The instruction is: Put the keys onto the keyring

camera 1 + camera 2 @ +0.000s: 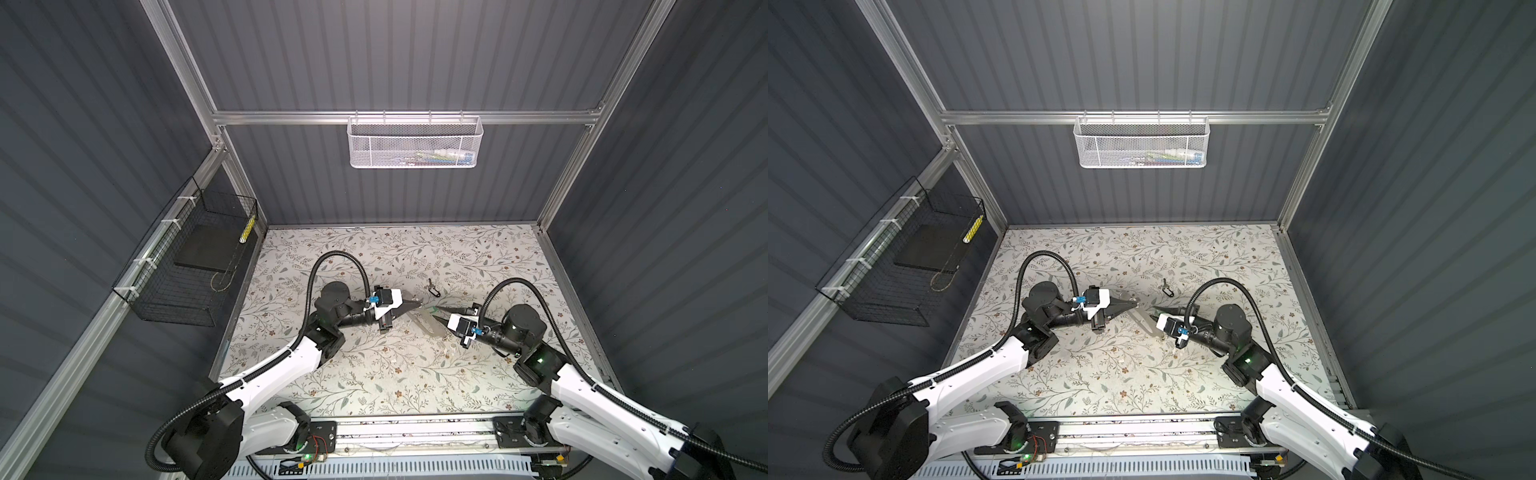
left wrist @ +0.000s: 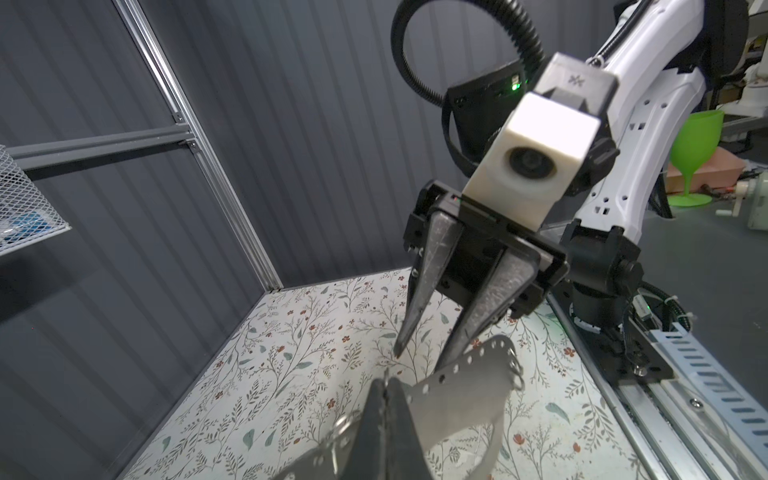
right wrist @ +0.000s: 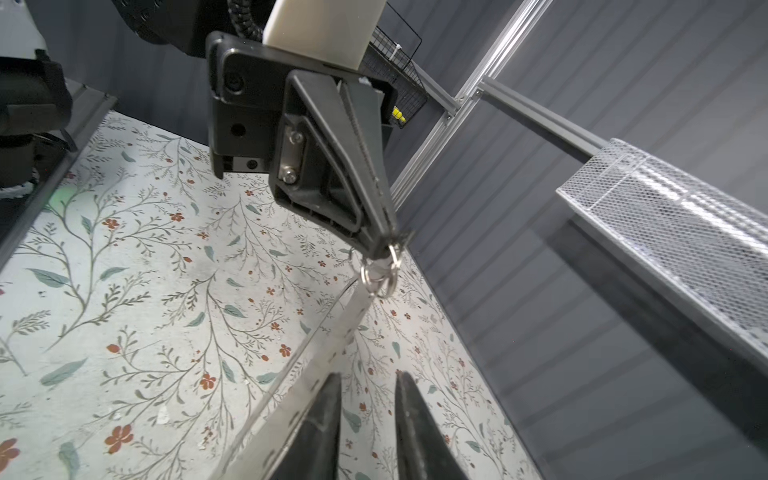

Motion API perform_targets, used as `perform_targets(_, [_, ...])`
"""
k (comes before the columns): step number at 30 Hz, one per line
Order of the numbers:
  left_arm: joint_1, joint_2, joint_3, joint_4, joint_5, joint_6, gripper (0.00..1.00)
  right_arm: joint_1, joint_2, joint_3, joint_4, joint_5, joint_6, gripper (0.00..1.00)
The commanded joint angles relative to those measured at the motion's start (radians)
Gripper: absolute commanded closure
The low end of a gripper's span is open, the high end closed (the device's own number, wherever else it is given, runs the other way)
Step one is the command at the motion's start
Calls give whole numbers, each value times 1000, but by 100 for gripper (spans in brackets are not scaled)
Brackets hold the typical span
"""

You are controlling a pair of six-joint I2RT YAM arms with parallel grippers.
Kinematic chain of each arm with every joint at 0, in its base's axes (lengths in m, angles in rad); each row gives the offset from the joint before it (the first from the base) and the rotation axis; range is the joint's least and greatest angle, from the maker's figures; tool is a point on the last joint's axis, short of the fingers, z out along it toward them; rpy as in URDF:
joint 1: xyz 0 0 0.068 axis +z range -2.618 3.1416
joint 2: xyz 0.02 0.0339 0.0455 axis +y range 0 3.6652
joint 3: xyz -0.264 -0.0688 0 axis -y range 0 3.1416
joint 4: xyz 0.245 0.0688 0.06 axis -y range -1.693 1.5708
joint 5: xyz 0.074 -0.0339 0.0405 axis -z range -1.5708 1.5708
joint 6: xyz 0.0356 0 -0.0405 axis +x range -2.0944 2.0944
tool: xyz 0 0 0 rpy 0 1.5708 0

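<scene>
Floral tabletop, arms meet mid-air at centre. L gripper clamps keyring, perforated strip dangling, prob. presenting it. R gripper part-open, empty, opposite. Key-like item lies apart on the tabletop.

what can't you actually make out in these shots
- Small dark item on the table: too small in both top views to identify; outside both wrist views.
- White mesh basket contents: blurred behind its mesh.
- How much clear punched strip the shut left hand pinches: its own fingers cover it, left wrist view.
- Whether the open right hand touches that strip: the strip overlaps one finger there.
</scene>
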Motion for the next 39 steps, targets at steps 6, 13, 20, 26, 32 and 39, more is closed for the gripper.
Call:
perform_targets(6, [3,9,-14,144,51,-93,100,-1,52,42,104,-109,125,76])
perform_targets(13, [3,23,-21,187,67,-120,100,-2,88,62,178,-156,190,75])
perform_targets(20, [3,27,-20,195,73,-124,100,-1,126,88,223,-191,229,75])
perform_targets(26, [3,31,-16,186,93,-121,100,-2,133,94,231,-198,240,76])
perform_targets(32, [3,32,5,116,137,-97,100,-7,112,107,149,-194,195,74])
perform_targets(39, [3,13,53,-101,168,31,100,-27,76,146,-65,-197,85,70])
